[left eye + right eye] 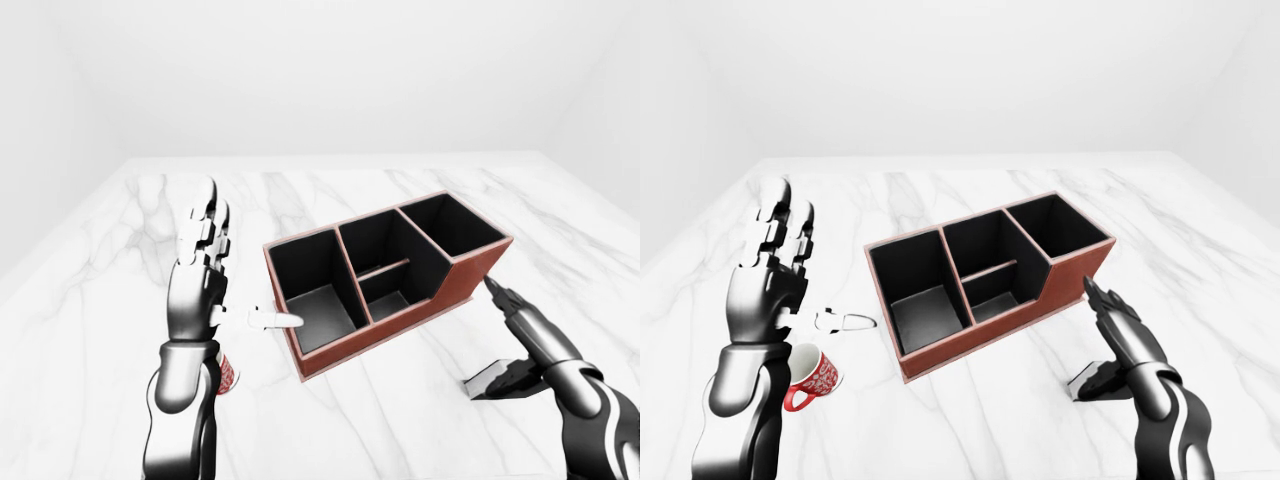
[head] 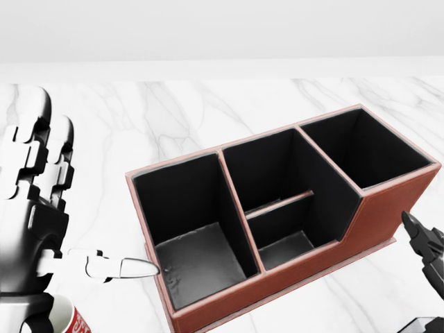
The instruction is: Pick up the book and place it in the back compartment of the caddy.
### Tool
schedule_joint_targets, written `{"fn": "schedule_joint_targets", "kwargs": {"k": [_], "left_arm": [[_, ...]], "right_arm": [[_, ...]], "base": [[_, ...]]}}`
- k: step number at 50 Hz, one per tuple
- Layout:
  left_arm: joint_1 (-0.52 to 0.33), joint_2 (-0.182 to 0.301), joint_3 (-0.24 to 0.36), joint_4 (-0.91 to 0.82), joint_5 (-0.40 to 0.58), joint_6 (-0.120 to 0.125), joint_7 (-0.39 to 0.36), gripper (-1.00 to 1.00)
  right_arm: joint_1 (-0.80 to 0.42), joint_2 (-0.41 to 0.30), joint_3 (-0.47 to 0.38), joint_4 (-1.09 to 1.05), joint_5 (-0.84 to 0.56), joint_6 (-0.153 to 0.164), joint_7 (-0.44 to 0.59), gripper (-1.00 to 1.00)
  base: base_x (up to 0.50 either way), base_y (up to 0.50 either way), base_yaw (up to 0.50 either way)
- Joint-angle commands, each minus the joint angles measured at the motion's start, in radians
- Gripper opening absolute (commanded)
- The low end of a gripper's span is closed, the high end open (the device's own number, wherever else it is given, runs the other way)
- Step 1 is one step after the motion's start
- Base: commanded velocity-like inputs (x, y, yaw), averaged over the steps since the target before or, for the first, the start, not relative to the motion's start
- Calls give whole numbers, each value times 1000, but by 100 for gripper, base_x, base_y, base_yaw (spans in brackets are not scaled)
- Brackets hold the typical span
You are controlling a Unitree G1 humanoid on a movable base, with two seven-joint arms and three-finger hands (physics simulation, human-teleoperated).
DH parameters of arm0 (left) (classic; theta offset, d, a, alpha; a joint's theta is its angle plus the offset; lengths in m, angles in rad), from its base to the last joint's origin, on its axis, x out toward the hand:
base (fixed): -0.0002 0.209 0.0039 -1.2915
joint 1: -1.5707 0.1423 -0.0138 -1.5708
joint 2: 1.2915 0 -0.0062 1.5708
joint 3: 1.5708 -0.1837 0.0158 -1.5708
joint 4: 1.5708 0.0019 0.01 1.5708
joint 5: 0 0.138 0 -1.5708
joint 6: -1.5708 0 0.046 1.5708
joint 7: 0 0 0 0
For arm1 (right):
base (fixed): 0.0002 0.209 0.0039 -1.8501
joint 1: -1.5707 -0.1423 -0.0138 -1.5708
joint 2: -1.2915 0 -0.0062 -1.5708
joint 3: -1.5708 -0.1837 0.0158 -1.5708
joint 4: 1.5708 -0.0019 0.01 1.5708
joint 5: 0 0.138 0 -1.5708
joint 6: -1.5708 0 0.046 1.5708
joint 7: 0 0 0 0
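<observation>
The caddy (image 1: 400,318) is a red-brown box with black-lined compartments, standing at an angle on the white marble table (image 1: 330,195). In the head view its compartments (image 2: 374,222) show nothing inside. A dark flat thing, seemingly the book (image 1: 1090,388), lies on the table in front of the caddy's tall right end, partly hidden under my right hand. My right hand (image 1: 1110,320) hovers over it with fingers stretched out, open. To the left of the caddy my left hand (image 1: 225,275) is raised and open, its fingers pointing up and its thumb toward the caddy, holding nothing.
A red and white mug (image 1: 815,378) lies on its side on the table below my left hand, close to that forearm. Marble stretches beyond the caddy to a far edge against a pale wall.
</observation>
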Motion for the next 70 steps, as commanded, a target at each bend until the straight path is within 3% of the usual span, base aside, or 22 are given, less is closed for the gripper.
{"fn": "schedule_joint_targets", "kwargs": {"k": [1, 70], "left_arm": [[2, 0, -2, -1, 1, 0, 0, 99], [6, -1, -7, 12, 8, 0, 0, 98]], "right_arm": [[17, -2, -4, -3, -4, 0, 1, 100], [33, -21, -115, 0, -11, 0, 70, 100]], "base": [[0, 0, 0], [0, 0, 0]]}}
